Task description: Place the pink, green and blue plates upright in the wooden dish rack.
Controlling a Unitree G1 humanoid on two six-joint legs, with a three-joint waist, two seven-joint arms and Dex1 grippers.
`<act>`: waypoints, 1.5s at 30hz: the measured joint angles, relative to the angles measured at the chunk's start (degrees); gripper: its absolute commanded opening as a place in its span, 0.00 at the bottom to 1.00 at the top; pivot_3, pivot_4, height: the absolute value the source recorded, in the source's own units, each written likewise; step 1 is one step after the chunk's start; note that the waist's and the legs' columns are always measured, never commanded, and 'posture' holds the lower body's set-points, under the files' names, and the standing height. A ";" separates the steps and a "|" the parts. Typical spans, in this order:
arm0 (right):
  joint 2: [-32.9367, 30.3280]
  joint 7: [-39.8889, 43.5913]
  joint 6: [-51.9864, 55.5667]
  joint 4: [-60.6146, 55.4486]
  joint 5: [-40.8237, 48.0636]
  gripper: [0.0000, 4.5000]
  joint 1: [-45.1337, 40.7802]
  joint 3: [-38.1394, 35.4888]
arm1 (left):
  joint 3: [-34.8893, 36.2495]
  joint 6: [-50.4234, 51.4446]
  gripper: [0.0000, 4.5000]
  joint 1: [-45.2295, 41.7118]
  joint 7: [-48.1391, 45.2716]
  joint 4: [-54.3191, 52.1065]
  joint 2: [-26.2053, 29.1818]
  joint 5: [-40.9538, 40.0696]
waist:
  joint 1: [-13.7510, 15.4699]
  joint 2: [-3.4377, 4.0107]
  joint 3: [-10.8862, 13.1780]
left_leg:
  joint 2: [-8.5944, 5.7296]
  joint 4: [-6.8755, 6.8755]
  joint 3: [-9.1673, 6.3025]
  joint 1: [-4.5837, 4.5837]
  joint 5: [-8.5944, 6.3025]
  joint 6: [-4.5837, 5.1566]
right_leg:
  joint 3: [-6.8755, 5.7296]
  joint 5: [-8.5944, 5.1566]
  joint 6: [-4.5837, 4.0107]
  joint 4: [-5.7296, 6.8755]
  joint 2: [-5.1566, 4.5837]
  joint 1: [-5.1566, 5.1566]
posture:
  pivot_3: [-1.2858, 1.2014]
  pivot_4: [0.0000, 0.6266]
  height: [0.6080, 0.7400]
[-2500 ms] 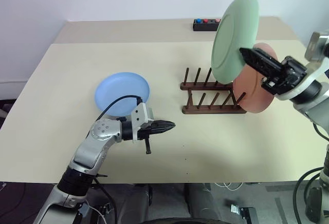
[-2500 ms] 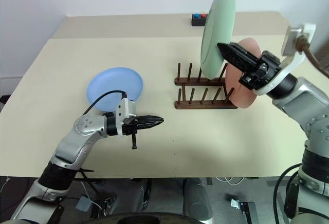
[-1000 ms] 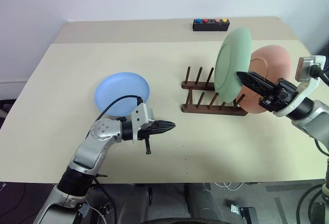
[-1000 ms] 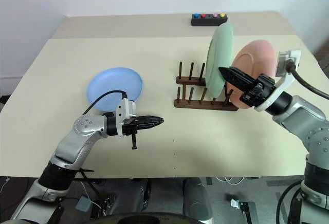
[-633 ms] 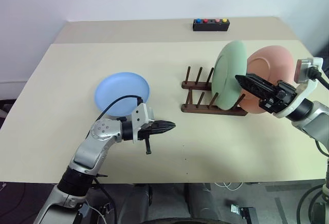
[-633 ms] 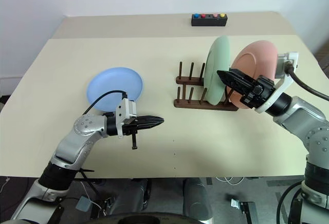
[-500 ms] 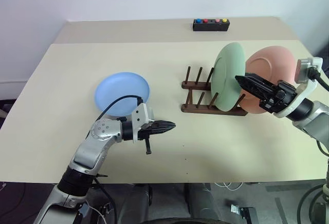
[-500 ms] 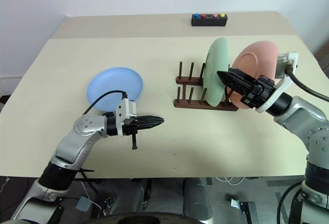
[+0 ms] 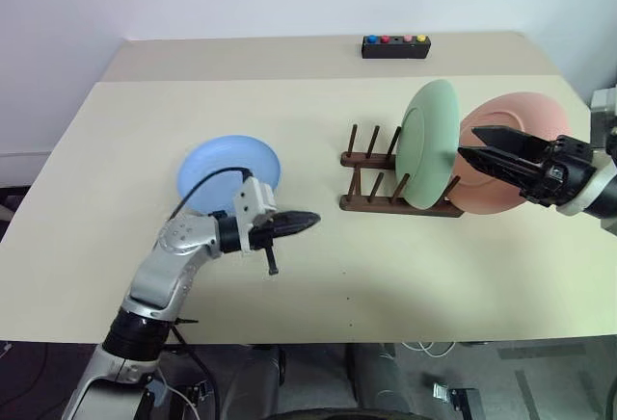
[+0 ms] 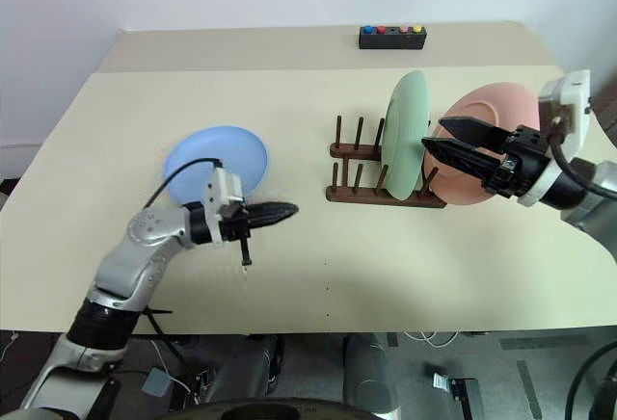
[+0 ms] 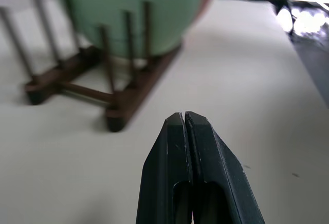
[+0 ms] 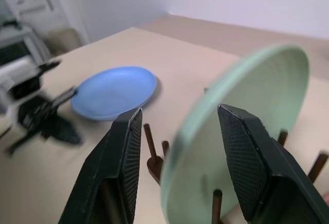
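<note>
On the table [image 9: 318, 121], the dish rack [image 9: 390, 194] sits right of centre with two plates upright in it, one plate [image 9: 427, 145] left of the other [image 9: 501, 165]. A third plate [image 9: 228, 174] lies flat, well left. A button box [image 9: 395, 46] rests at the far edge.

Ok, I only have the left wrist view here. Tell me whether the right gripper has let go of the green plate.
Observer: Yes. The right gripper is open, a finger on each side of the green plate without touching it.
Operator: Confirm the plate stands by itself.
Observer: It stands upright between pegs of the wooden dish rack.
Operator: Give me the pink one.
Observer: The pink plate is upright at the rack's right end, behind the green one from your side.
Operator: And the blue.
Observer: The blue plate lies flat on the table, just beyond your left gripper.
</note>
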 measured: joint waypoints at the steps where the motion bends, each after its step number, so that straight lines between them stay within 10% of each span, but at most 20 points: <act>1: -0.69 0.79 -0.10 -0.04 -0.64 0.78 0.13 -0.32 | 1.29 1.30 0.27 -0.70 1.11 0.53 -0.22 -1.14 | 0.00 -0.01 0.01 | 0.00 0.01 0.00 -0.01 0.00 0.00 | 0.00 0.00 0.00 0.00 0.00 -0.01 | 0.52 0.24 1.00; 3: -1.48 2.22 -0.52 -0.06 -1.92 1.00 0.31 -1.46 | 4.94 3.34 0.50 -2.85 4.35 2.21 -0.55 -2.60 | 0.04 -0.03 0.02 | 0.00 0.02 -0.02 -0.01 0.00 0.00 | -0.02 0.00 0.00 0.01 0.00 -0.01 | 0.52 0.24 1.00; 8: -3.52 6.03 -2.78 -1.86 -4.75 1.00 1.39 -4.45 | 11.21 3.52 1.00 -9.38 16.40 9.12 1.19 1.68 | 0.07 -0.04 0.02 | -0.01 0.00 -0.02 -0.01 0.00 0.00 | -0.02 0.00 0.01 0.00 0.00 -0.02 | 0.52 0.24 1.00; 28: -6.39 14.01 -12.34 -21.85 -16.85 1.00 7.84 9.00 | 14.10 31.55 1.00 -18.59 34.39 23.65 7.87 10.48 | 0.05 -0.58 0.21 | -0.01 0.01 -0.08 -0.07 0.01 -0.03 | -0.08 0.02 0.03 0.01 -0.01 -0.06 | 0.52 0.24 1.00; 37: -5.21 12.55 -12.39 -22.31 -17.74 1.00 8.76 10.21 | 14.52 31.91 0.07 -20.37 34.13 27.43 6.19 9.92 | 0.06 -0.59 0.20 | -0.01 0.00 -0.08 -0.07 0.01 -0.03 | -0.08 0.02 0.02 0.03 -0.02 -0.08 | 0.52 0.24 1.00; 45: -4.49 8.47 -13.35 -19.75 -22.22 1.00 4.16 11.52 | 21.16 25.74 0.02 -16.83 30.82 20.46 0.44 3.34 | 0.35 -0.66 0.18 | -0.01 0.05 -0.10 -0.11 0.04 -0.08 | -0.11 0.03 0.01 0.01 -0.07 -0.05 | 0.52 0.24 1.00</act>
